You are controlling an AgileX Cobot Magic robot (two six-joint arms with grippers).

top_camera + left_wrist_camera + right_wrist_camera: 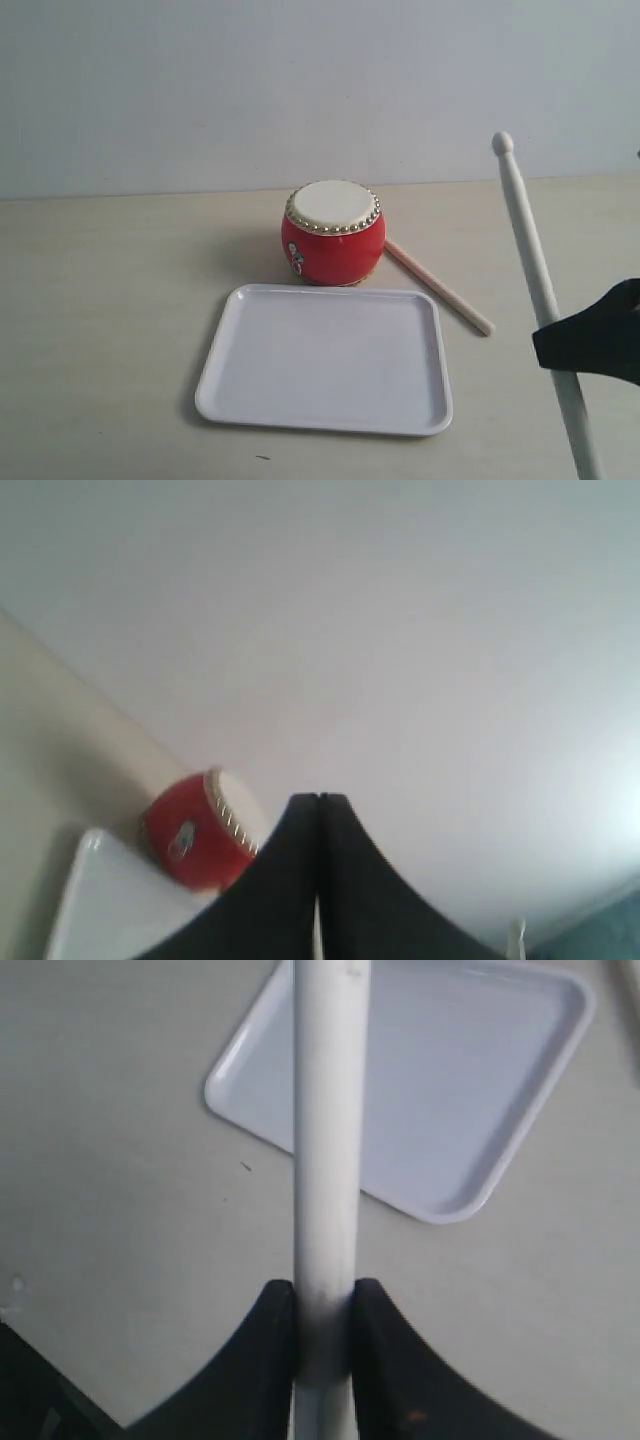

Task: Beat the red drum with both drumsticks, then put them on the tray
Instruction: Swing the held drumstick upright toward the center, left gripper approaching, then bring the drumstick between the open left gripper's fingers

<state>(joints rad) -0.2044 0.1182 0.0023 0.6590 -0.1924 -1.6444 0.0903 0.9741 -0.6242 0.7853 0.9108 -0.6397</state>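
Observation:
The red drum (pixel 333 235) stands upright on the table just behind the white tray (pixel 325 358). One drumstick (pixel 437 286) lies flat on the table to the right of the drum, one end next to its base. My right gripper (pixel 552 338) is shut on the other drumstick (pixel 524 222), holding it nearly upright with the rounded tip up, right of the tray. In the right wrist view the fingers (pixel 275 1330) clamp this stick (pixel 328 1110) over bare table beside the tray (pixel 440 1080). My left gripper (pixel 318 802) is shut with nothing between its tips, raised, with the drum (pixel 190 835) beyond it. The exterior view does not show it.
The pale tabletop (pixel 110 300) runs back to a plain white wall (pixel 300 80). The tray's corner (pixel 95 900) shows in the left wrist view below the drum. Nothing lies in the tray.

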